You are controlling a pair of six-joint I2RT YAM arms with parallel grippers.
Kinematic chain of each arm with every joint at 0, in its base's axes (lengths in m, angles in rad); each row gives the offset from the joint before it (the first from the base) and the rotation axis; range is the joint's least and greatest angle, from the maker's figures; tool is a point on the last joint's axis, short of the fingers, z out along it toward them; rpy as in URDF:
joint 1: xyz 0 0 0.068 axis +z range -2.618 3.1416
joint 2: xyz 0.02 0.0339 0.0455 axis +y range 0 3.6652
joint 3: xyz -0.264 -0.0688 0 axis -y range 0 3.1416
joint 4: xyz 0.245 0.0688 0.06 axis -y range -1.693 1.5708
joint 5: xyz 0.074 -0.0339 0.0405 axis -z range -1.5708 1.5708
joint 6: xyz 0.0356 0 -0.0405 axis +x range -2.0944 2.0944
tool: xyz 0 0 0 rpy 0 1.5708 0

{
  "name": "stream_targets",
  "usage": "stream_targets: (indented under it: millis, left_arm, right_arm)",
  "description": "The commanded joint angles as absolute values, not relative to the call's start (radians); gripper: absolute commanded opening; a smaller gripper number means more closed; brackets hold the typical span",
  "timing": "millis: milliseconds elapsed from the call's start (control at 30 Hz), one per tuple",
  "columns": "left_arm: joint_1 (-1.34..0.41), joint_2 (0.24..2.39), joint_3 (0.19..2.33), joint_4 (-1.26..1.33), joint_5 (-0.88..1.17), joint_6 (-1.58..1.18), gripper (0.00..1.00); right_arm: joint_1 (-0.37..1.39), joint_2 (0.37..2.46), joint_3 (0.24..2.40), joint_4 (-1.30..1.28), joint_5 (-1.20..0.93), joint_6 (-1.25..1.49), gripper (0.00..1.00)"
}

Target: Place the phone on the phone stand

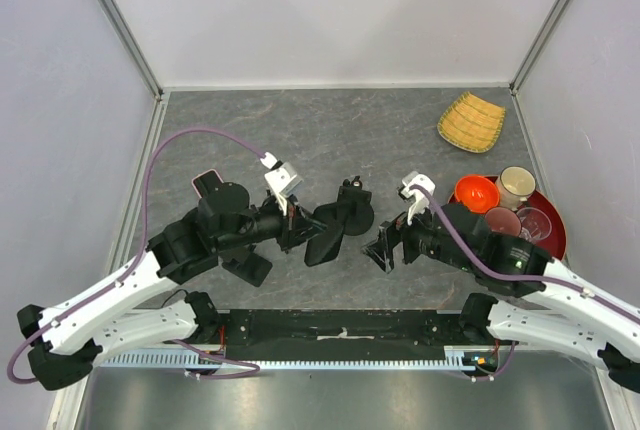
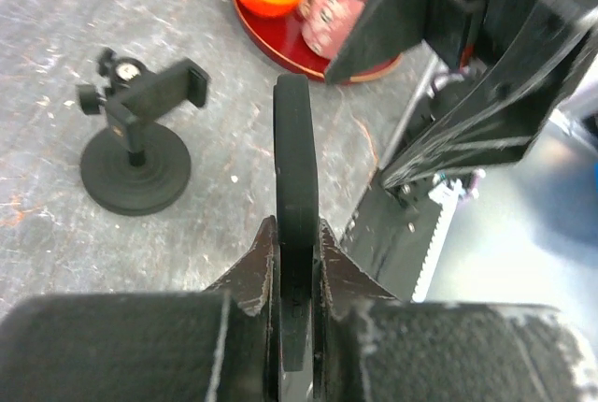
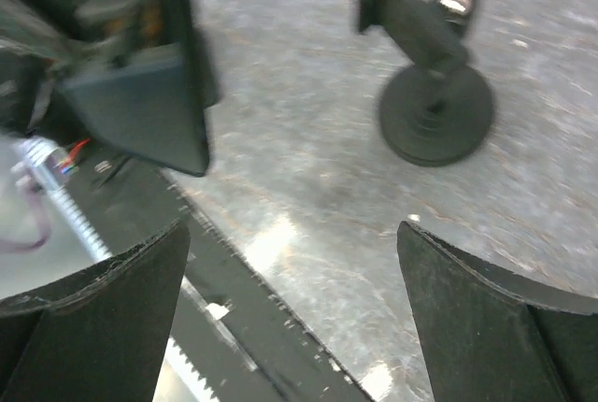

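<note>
Light even and diffuse from above, shadows soft; right wrist view motion-blurred, pale glare on the table (image 3: 308, 140) just ahead of the right gripper (image 3: 294, 234); phone (image 2: 295, 140) edge out of focus nearest the left gripper (image 2: 295, 229).

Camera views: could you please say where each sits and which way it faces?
Top external: above, behind the bases, looking down at the table; both arms show.
Left wrist: on left gripper, looking along the clamped phone; fingers show.
Right wrist: on right gripper, looking at the table; open fingers show.
Shared: all see the phone stand.

Left jaws pinch the phone (image 2: 295, 178) edge-on; right jaws, blurred, look spread open.
</note>
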State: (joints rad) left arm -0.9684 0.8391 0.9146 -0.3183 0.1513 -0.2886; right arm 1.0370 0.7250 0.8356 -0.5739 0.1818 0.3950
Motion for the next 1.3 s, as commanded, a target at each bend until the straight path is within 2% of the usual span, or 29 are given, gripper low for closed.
stream_targets:
  millis: [0, 167, 300, 500, 533, 633, 700, 733, 800, 867, 967, 1000, 1100, 1133, 1167, 1233, 1267]
  left_arm:
    - [-0.965, 0.785, 0.937, -0.364, 0.360, -0.183, 0.02]
    - [-0.965, 0.753, 0.908, -0.341, 0.567, -0.176, 0.02]
    - [-0.965, 0.753, 0.905, -0.315, 0.646, -0.176, 0.02]
    - [-0.965, 0.764, 0.907, -0.302, 0.731, -0.178, 0.02]
    - [-0.965, 0.765, 0.904, -0.299, 0.741, -0.179, 0.02]
    - [-0.965, 0.776, 0.900, -0.293, 0.746, -0.179, 0.02]
    - [-0.965, 0.788, 0.903, -0.291, 0.753, -0.179, 0.02]
    - [-0.965, 0.795, 0.905, -0.287, 0.753, -0.179, 0.02]
    - [-0.965, 0.807, 0.908, -0.278, 0.756, -0.184, 0.02]
    - [-0.965, 0.813, 0.907, -0.267, 0.762, -0.192, 0.02]
    - [-0.965, 0.816, 0.905, -0.253, 0.769, -0.193, 0.02]
    - [-0.965, 0.818, 0.907, -0.255, 0.769, -0.192, 0.02]
    - [-0.965, 0.825, 0.914, -0.253, 0.762, -0.192, 0.02]
    - [-0.965, 0.828, 0.920, -0.253, 0.762, -0.193, 0.02]
    - [-0.965, 0.828, 0.923, -0.258, 0.734, -0.198, 0.05]
    - [-0.965, 0.816, 0.925, -0.258, 0.690, -0.209, 0.18]
    - [-0.965, 0.807, 0.923, -0.255, 0.627, -0.210, 0.33]
  right_arm:
    - [1.040, 0.732, 0.974, -0.581, -0.136, 0.302, 0.98]
    - [1.040, 0.811, 1.054, -0.552, -0.369, 0.273, 0.98]
    - [1.040, 0.893, 1.094, -0.548, -0.439, 0.242, 0.97]
    - [1.042, 0.940, 1.075, -0.444, -0.595, 0.232, 0.79]
    - [1.042, 0.943, 1.066, -0.433, -0.600, 0.229, 0.71]
    - [1.040, 0.960, 1.062, -0.403, -0.658, 0.215, 0.61]
    - [1.040, 0.971, 1.057, -0.393, -0.679, 0.204, 0.58]
    - [1.040, 0.983, 1.054, -0.393, -0.705, 0.189, 0.51]
    - [1.040, 1.000, 1.049, -0.393, -0.730, 0.176, 0.44]
    - [1.040, 1.003, 1.045, -0.391, -0.752, 0.154, 0.42]
    - [1.042, 1.003, 1.034, -0.387, -0.759, 0.135, 0.29]
    - [1.042, 1.008, 1.031, -0.387, -0.762, 0.132, 0.18]
    - [1.042, 1.008, 1.019, -0.387, -0.776, 0.111, 0.00]
    - [1.040, 1.005, 1.014, -0.387, -0.769, 0.104, 0.00]
    - [1.040, 0.997, 1.009, -0.387, -0.712, 0.094, 0.00]
    - [1.042, 0.953, 0.985, -0.387, -0.602, 0.094, 0.00]
    - [1.042, 0.915, 0.976, -0.388, -0.466, 0.095, 0.00]
